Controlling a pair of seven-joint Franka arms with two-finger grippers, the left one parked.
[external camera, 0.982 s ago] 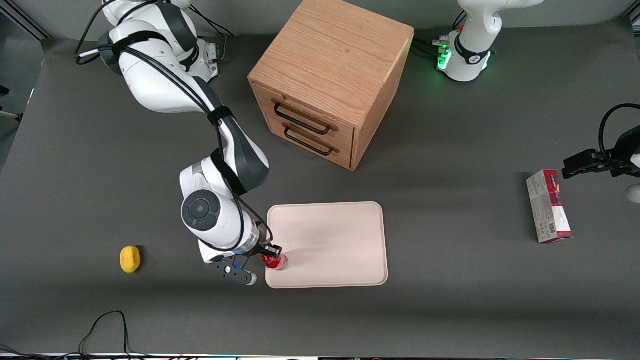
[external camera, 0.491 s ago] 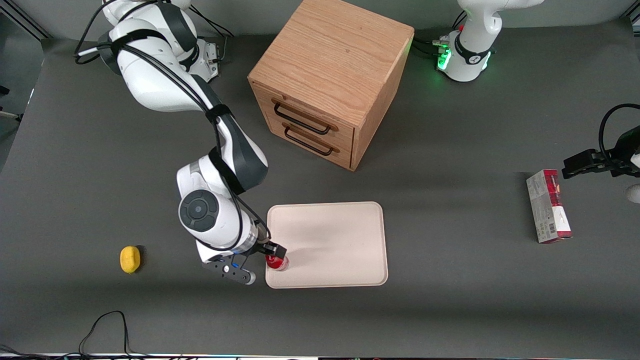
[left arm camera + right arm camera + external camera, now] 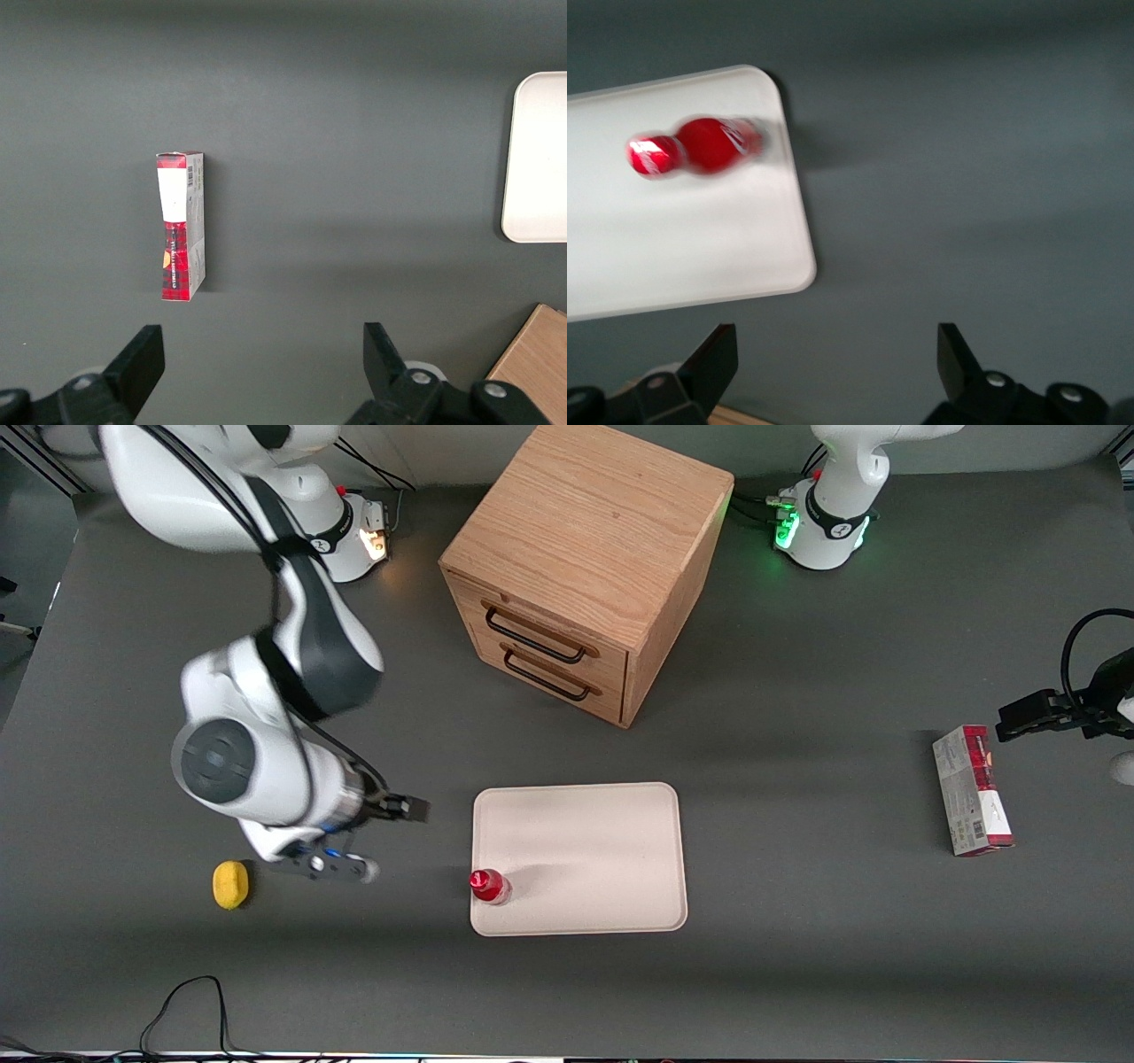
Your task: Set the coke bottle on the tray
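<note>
The tiny red coke bottle (image 3: 488, 886) stands upright on the cream-white tray (image 3: 594, 841), in the tray's corner nearest the front camera and toward the working arm's end. It also shows in the right wrist view (image 3: 700, 146) on the tray (image 3: 682, 248). My right gripper (image 3: 390, 837) is open and empty, raised above the bare table beside the tray, well apart from the bottle. In the right wrist view its fingertips (image 3: 718, 354) are spread wide with only table between them.
A wooden drawer cabinet (image 3: 585, 567) stands farther from the front camera than the tray. A yellow lemon-like object (image 3: 230, 884) lies close to my gripper, toward the working arm's end. A red-and-grey carton (image 3: 972, 790) lies toward the parked arm's end.
My gripper has let go of the bottle, which stays standing on the tray. The arm has lifted and drawn away from the tray toward the working arm's end.
</note>
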